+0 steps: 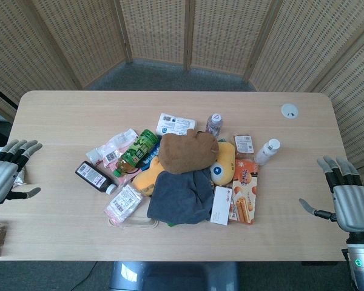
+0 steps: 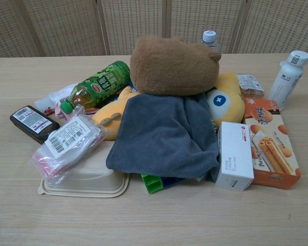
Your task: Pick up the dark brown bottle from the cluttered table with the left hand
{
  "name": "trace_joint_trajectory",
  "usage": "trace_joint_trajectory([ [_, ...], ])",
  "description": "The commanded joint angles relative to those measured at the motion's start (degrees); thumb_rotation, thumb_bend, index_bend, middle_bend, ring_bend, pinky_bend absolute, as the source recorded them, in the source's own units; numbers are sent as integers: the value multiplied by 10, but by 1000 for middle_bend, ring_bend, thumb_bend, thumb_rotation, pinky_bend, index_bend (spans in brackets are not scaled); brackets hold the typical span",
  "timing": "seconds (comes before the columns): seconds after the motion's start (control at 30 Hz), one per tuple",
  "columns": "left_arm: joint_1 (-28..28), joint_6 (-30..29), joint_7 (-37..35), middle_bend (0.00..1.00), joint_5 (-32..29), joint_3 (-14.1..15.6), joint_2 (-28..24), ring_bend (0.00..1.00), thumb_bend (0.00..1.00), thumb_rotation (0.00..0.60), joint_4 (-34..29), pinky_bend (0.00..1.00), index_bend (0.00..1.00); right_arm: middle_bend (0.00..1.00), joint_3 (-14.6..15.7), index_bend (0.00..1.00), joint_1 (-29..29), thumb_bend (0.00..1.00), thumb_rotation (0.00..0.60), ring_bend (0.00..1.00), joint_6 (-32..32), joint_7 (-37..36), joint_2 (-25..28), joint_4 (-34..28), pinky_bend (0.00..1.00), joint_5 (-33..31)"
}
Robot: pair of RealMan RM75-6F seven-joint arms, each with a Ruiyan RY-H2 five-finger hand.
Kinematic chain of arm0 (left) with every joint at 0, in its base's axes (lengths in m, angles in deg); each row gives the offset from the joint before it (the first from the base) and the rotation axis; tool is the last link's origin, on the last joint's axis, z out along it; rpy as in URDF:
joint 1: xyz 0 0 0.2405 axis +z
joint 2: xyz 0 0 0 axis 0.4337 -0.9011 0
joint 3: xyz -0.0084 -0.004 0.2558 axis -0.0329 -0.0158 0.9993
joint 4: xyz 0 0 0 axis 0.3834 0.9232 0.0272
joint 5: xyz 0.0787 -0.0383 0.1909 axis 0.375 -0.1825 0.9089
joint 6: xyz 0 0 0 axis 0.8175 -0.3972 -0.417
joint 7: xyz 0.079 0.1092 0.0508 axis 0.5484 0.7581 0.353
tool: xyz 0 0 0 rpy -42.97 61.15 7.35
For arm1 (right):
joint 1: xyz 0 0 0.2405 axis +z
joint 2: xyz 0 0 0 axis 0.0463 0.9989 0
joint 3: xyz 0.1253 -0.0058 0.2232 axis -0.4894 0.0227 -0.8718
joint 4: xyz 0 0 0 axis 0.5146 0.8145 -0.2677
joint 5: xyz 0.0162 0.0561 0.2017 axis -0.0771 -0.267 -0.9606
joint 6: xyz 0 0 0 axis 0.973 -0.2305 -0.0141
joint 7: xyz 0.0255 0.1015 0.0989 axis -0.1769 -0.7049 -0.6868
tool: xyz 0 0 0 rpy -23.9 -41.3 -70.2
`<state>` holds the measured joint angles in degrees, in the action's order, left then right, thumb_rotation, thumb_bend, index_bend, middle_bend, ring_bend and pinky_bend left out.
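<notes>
The dark brown bottle (image 1: 94, 176) lies flat on the table at the left edge of the clutter, its white label up and its white cap toward the pile; the chest view shows the dark brown bottle (image 2: 34, 123) at far left. My left hand (image 1: 6, 174) hovers at the table's left edge with fingers spread and nothing in it, well to the left of the bottle. My right hand (image 1: 347, 197) is at the right edge, fingers spread, holding nothing. Neither hand appears in the chest view.
Right of the bottle lie a pink packet (image 1: 124, 203) on a beige lid (image 2: 84, 179), a green bottle (image 1: 136, 150), a brown plush (image 1: 187, 151), a grey cloth (image 1: 181, 197), a white box (image 1: 221, 205), an orange snack box (image 1: 246, 191) and a white bottle (image 1: 267, 151).
</notes>
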<state>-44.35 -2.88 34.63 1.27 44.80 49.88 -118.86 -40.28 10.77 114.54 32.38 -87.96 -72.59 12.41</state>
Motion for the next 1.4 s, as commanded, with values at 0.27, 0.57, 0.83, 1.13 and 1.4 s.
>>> trace_joint_trajectory([
  [0.27,-20,18,-10,0,-1,-5,-1,0,207,600,4,0,76,0,4,0,0,225,341,0,1,-3,-12,7,0,3],
  [0.57,-51,64,3,0,21,7,0,0,206,600,27,0,69,0,4,0,-5,224,343,0,8,-3,-16,10,0,1],
  [0.83,-67,121,9,0,32,39,29,0,206,600,61,0,69,0,2,0,0,224,339,0,3,0,-16,8,0,2],
  [1.13,-80,181,21,0,12,60,99,0,208,600,132,0,69,0,4,0,-4,223,341,0,7,1,-15,6,0,0],
  [1.4,-105,225,22,0,-6,58,171,0,209,600,190,0,75,0,7,0,-13,223,342,0,14,0,-8,5,0,-2],
])
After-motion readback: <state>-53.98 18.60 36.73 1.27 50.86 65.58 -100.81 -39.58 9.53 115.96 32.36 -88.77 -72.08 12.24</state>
